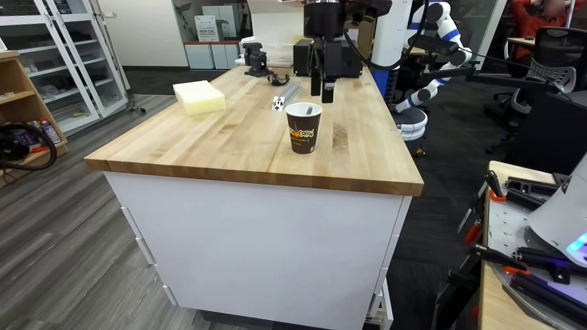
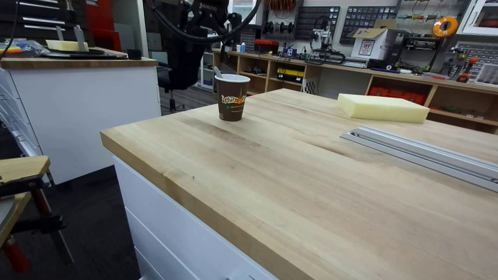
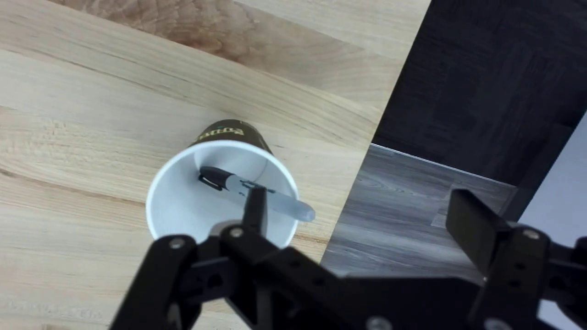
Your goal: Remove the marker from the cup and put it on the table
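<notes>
Marker (image 3: 237,184) leans inside the upright cup (image 2: 232,102), printed "Philz" and "Coffee", one end protruding. Gripper (image 3: 358,201), labelled "ROBOTIQ", has its jaws apart. Background carton (image 1: 206,28) reads "NOR-CAL".

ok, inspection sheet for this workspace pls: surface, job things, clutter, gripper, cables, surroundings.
Table: pale wood, one darker patch.
Cup: upright on the table.
Marker: leaning in the cup, black cap down, grey end sticking out.
Clutter: yellow block, metal rail, black hardware at the far end.
Gripper: open, holding nothing.
Cables: black cable hangs in a loop near the gripper, off the table.
Surroundings: white-and-blue arm, person in red, partly open drawer.
</notes>
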`<state>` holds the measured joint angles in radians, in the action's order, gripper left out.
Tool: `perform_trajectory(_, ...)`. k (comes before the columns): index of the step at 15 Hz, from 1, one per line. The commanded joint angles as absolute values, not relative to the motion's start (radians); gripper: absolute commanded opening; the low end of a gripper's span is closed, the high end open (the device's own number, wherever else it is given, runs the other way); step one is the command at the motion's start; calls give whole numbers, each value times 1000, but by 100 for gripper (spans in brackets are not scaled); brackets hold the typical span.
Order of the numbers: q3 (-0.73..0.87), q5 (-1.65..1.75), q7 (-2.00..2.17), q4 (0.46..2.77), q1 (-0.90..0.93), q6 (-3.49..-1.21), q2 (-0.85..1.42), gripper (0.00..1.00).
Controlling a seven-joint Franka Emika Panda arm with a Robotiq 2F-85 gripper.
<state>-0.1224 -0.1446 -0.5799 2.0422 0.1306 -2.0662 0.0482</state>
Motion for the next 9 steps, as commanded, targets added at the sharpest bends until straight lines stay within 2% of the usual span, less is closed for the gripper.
perform_trajectory(1,-138,-130,-589,2040,132,-2106,57,100)
perform_trajectory(6,-150,-116,-589,2053,133,-2169,72,100)
perform_trajectory(9,-155,-91,-584,2064,133,-2195,82,82)
